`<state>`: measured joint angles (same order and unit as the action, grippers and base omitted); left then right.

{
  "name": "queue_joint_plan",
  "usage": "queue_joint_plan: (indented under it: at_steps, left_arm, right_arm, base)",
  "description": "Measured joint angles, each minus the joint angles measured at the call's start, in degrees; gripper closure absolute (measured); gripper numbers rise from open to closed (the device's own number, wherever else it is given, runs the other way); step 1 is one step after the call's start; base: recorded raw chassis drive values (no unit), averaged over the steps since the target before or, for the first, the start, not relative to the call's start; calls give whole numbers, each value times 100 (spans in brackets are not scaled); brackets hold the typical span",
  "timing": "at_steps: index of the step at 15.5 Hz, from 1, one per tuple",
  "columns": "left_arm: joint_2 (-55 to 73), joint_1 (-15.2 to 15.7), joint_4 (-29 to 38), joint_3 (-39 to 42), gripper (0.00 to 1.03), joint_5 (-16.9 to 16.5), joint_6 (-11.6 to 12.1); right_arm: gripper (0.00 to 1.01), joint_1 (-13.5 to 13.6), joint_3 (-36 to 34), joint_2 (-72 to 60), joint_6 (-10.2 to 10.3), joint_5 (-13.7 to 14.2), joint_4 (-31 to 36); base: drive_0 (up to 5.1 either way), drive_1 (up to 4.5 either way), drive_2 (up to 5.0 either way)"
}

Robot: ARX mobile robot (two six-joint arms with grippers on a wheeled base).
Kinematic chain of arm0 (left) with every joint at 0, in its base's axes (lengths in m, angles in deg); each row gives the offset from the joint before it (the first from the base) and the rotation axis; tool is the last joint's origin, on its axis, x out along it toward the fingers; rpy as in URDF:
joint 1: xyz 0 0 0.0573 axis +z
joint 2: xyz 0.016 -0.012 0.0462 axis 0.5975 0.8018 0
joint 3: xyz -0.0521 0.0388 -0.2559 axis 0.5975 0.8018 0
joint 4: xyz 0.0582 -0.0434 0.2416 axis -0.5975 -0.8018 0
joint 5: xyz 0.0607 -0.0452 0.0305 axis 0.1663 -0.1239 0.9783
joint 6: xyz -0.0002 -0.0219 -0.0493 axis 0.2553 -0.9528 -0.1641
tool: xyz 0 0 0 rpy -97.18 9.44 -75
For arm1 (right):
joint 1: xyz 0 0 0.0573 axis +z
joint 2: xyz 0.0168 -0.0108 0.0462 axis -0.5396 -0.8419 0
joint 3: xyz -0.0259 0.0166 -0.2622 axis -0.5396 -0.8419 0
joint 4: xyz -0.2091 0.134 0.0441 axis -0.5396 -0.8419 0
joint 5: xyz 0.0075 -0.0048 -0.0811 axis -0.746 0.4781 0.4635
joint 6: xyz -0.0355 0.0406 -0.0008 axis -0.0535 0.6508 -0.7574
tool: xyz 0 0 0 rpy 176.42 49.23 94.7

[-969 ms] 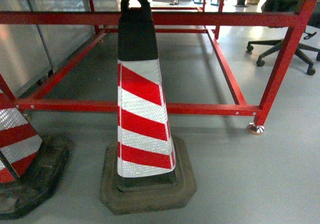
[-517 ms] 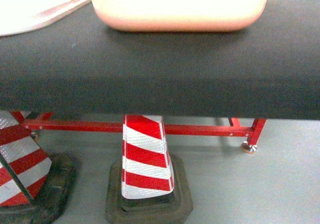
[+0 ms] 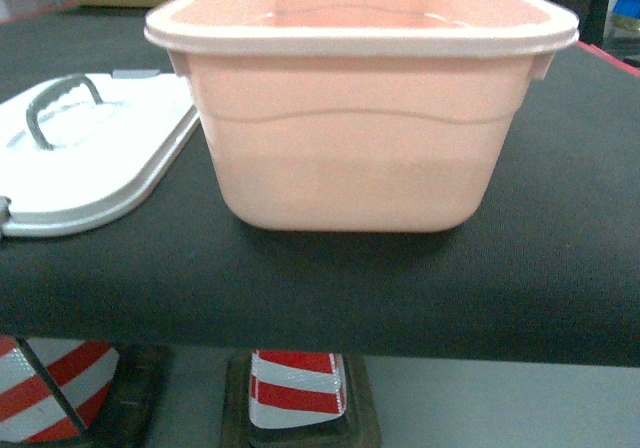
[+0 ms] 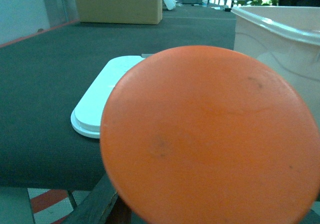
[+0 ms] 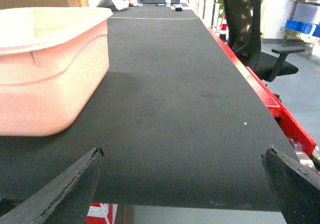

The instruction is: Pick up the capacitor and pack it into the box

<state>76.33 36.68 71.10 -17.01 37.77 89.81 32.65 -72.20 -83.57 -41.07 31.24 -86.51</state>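
Observation:
The box point(image 3: 360, 118) is a pale pink tub standing open on the black tabletop, its bottom hidden from the head view. Its white lid point(image 3: 100, 158) with a grey handle lies flat to its left. In the left wrist view an orange round face, the capacitor point(image 4: 210, 134), fills most of the frame right at the jaws. One dark finger point(image 4: 97, 206) shows beside it, with the box point(image 4: 280, 39) to the right and the lid point(image 4: 97, 101) behind. My right gripper point(image 5: 182, 151) is open and empty over the table's near edge, right of the box point(image 5: 45, 69). Neither gripper shows in the head view.
A brown cardboard carton point(image 4: 117, 4) stands at the table's far end. A black office chair point(image 5: 250, 29) sits beyond the red table edge point(image 5: 262, 91). Red-and-white traffic cones point(image 3: 295, 388) stand on the floor under the table's front edge.
The head view has risen from the floor and table frame to above the tabletop. The pink box and lid now fill it, and the cones have dropped to the bottom edge.

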Motion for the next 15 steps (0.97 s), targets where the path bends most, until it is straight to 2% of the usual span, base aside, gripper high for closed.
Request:
queue_joint_plan:
  at_steps: [15]
  left_arm:
    - [0, 0, 0, 0, 59, -7, 2]
  right_arm:
    - [3, 0, 0, 0, 2, 4, 2]
  base:
    - [0, 0, 0]
